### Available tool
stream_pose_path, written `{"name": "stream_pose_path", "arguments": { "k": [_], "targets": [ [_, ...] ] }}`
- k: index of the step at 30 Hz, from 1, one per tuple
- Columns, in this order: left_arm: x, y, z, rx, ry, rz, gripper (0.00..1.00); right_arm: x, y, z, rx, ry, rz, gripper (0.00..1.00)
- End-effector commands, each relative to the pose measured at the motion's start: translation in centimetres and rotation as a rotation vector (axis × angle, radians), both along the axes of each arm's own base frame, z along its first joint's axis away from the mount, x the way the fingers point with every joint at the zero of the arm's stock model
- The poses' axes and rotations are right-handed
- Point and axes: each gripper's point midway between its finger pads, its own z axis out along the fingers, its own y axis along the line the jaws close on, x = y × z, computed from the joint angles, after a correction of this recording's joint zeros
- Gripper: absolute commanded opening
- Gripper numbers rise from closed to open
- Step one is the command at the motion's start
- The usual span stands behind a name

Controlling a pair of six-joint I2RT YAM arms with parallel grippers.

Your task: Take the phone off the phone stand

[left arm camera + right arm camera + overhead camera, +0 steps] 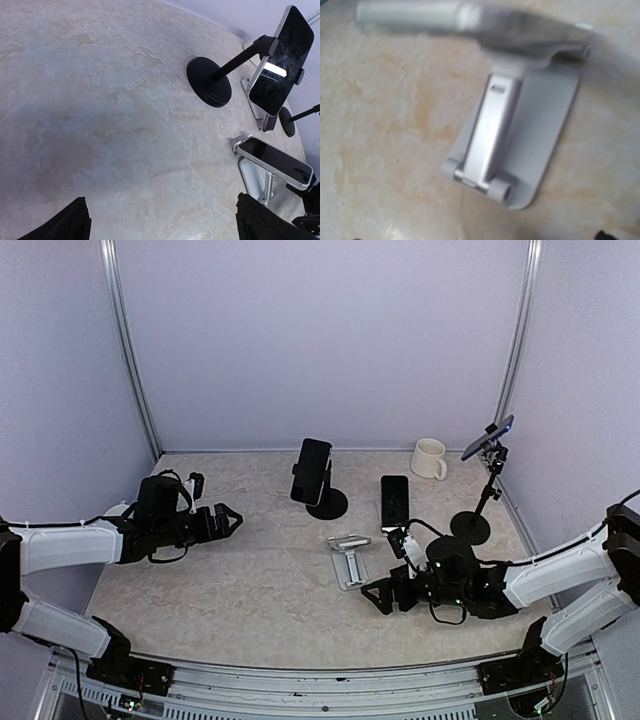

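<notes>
Tabletop [250, 585] — phone [275, 162] just ahead of right tool [377, 598]

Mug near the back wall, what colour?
Cream mug; it shows best in the top external view.

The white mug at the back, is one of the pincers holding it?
No, the white mug stands alone near the back wall, well apart from the left pincer and the right pincer.

No readable text, labels, brands, numbers or signs anywhere.
</notes>
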Motion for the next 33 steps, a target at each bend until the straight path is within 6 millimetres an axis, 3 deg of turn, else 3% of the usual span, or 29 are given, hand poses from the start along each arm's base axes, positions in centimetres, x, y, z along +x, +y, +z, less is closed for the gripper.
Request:
{"name": "stream_pose_path", "arguments": {
  "k": [1, 12, 22, 33],
  "targets": [
    [0.3, -0.5, 2.2, -0.028, -0.051, -0.009, 0.99, 0.2, 0.8, -0.4, 0.001, -0.054, -0.069, 1.00],
    [0.3, -0.4, 2.7, -0.020, -0.055, -0.005, 0.99, 1.5, 2.7, -2.8, -0.102, -0.130, -0.171, 1.00],
    [0.3, -0.5, 2.6, -0.013, -0.055, -0.009, 0.99, 2.8, 3.8, -3.5, -0.118, -0.157, -0.217, 1.00],
    [0.6, -0.8, 2.3, -0.008, -0.049, -0.020, 0.99, 3.2, -3.3, -4.7, -0.154, -0.133, -0.393, 0.94]
  ]
}}
